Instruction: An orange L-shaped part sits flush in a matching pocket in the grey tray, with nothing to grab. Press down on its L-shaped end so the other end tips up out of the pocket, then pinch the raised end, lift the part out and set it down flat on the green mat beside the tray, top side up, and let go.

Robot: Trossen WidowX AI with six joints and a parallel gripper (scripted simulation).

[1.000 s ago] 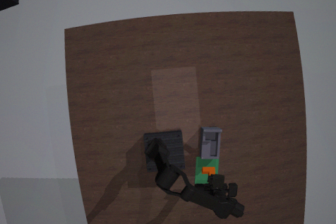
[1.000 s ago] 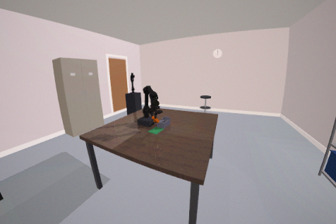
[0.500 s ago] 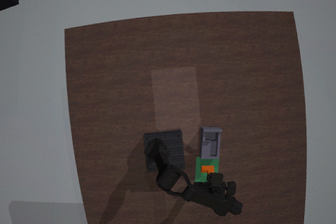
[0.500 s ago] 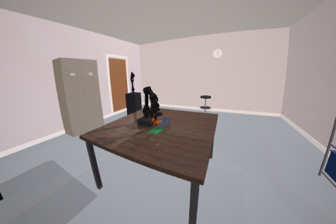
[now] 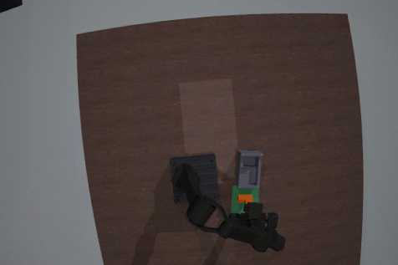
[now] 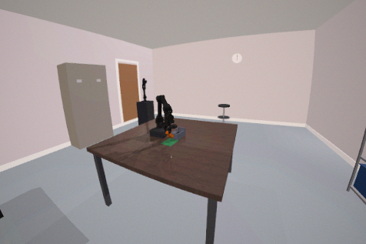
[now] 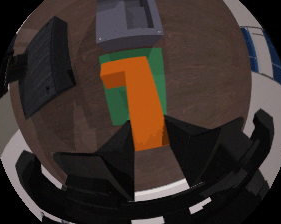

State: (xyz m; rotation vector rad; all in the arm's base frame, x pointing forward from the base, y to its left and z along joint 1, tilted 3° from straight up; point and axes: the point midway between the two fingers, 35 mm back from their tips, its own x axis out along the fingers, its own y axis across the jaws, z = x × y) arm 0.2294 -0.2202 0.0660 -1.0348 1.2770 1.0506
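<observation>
The orange L-shaped part (image 5: 245,198) (image 6: 169,134) (image 7: 145,102) is pinched by its straight end between the two black fingers of my gripper (image 7: 145,121). Its L-shaped end points away from the fingers, toward the tray side in the wrist view. The part is in the air above the green mat (image 5: 238,190) (image 6: 170,142) (image 7: 158,65), with a gap below it in the exterior view. It looks tilted; the exact angle is hard to tell. The grey tray (image 5: 239,176) (image 6: 180,134) (image 7: 126,36) has an empty pocket. The gripper hides part of the mat in the top view.
The arm's dark base plate (image 5: 206,175) (image 7: 46,70) stands beside the tray and mat. The tray's raised walls adjoin one end of the mat. All stand on the brown wooden table (image 5: 134,104) (image 6: 200,161).
</observation>
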